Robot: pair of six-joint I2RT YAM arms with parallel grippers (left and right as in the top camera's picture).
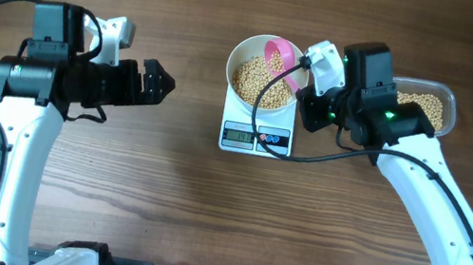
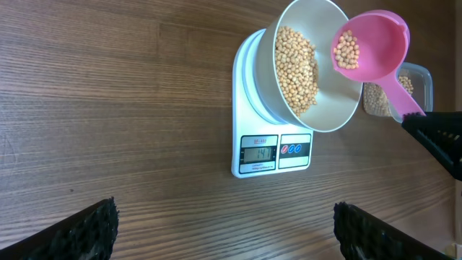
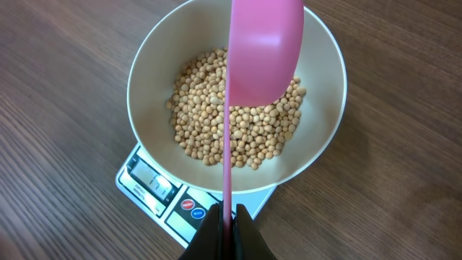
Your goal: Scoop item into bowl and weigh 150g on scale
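**Scoop [image 2: 368, 43] held over bowl [image 1: 235, 63] on scale [image 1: 255, 137]**

Beans [image 3: 216, 115] lie in a loose tan heap in the white bowl, which sits on the scale near the far edge of the table [image 1: 158, 197], about midway along it. The right gripper [image 3: 227, 217] is clamped on the thin handle of the pink scoop, whose cup hangs above the bowl's right side.

The left wrist and overhead views show the inside of the scoop: a small cluster of beans rests in it, and the cup is tipped to one side. The right wrist view shows only the scoop's smooth underside, so its load is hidden there, but that view gives the clearest sight of the fingers pressed together on the handle. From overhead, a black cable [image 1: 273, 86] crosses the bowl and part of the scoop.

The left gripper [image 1: 160, 84] hangs over bare wood toward the left edge, well apart from the scale, its fingers spread wide with nothing between them. In its own camera only the two dark fingertips show, at the bottom corners.

A clear tub [image 1: 449, 101] with more beans stands toward the far right corner. The right arm covers much of it from overhead, and the bowl and scoop cut it off in the left wrist view. The scale's display is lit, but its digits are too small to read with certainty.
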